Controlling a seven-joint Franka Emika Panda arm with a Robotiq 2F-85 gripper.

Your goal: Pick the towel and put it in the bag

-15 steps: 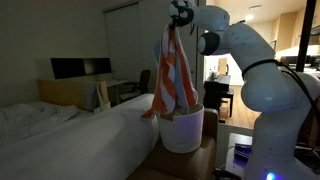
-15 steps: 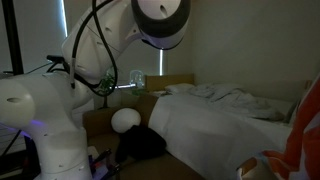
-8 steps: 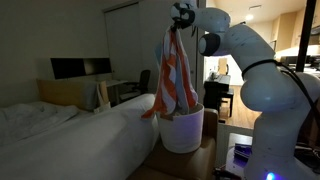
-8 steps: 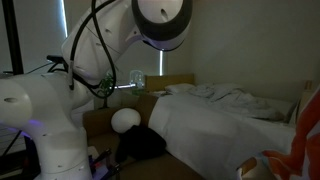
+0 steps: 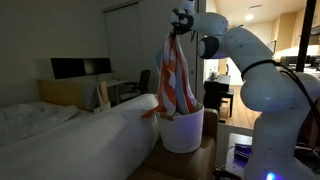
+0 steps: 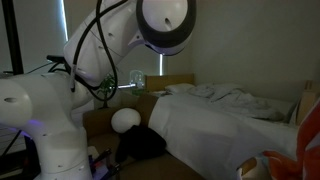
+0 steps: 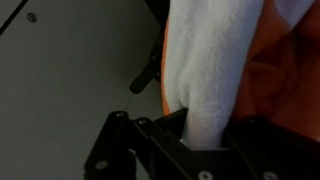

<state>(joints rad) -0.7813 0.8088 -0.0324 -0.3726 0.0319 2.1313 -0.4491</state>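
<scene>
Hand (image 5: pixel 180 21) held high, closed tight on top end of striped towel (image 5: pixel 175 78). Orange, white and pale blue cloth hanging straight down, lower end meeting mouth of white round bag (image 5: pixel 183 132) beside bed (image 5: pixel 70 130). Wrist view: white and orange folds pinched between fingers.

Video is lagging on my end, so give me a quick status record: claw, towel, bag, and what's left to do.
claw: shut on the towel, held high above the bag
towel: hangs straight down from the claw; its lower end reaches the bag's mouth, and one corner sticks out over the rim toward the bed
bag: upright, mouth open, standing next to the bed
bed: white bedding, nothing of the task on it
left to do: probably lower the towel in, then open the claw
</scene>
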